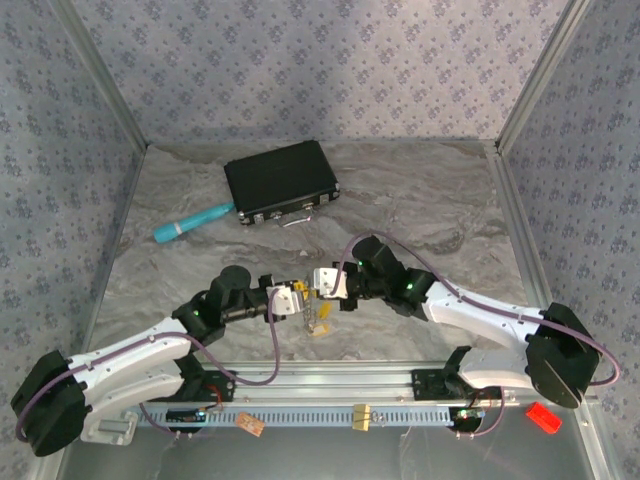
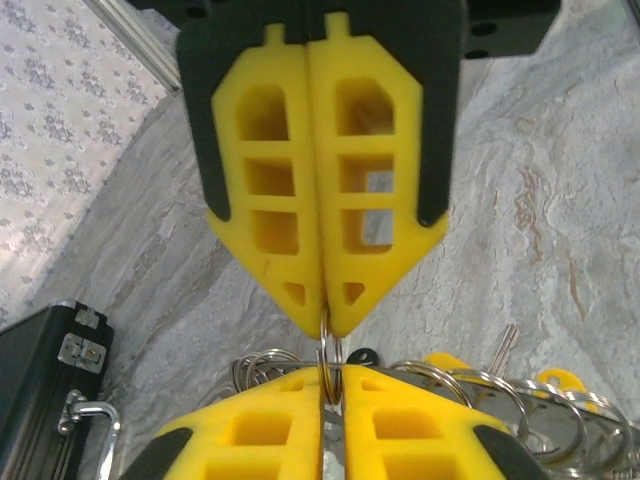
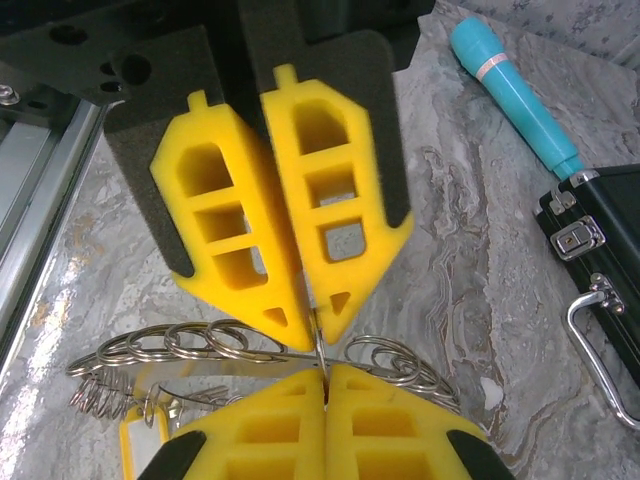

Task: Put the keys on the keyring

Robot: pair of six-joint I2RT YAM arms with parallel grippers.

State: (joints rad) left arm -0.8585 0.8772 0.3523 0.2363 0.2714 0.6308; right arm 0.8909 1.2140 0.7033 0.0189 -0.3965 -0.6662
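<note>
- Teal handle (image 1: 190,222): lies on the tabletop (image 1: 440,210) at far left, its tip just beside the case.
- Case (image 1: 280,180): black, closed, at the rear, well apart from both tools.
- Left tool (image 2: 326,325): fingers slightly apart, the thin keyring (image 2: 325,352) edge-on between their tips.
- Keyring: held at mid-tabletop between the two tools; smaller rings and yellow-headed keys (image 2: 558,380) cluster just beside it.
- Right tool (image 3: 316,325): fingers closed on the same keyring, tip to tip with the left tool.
</note>
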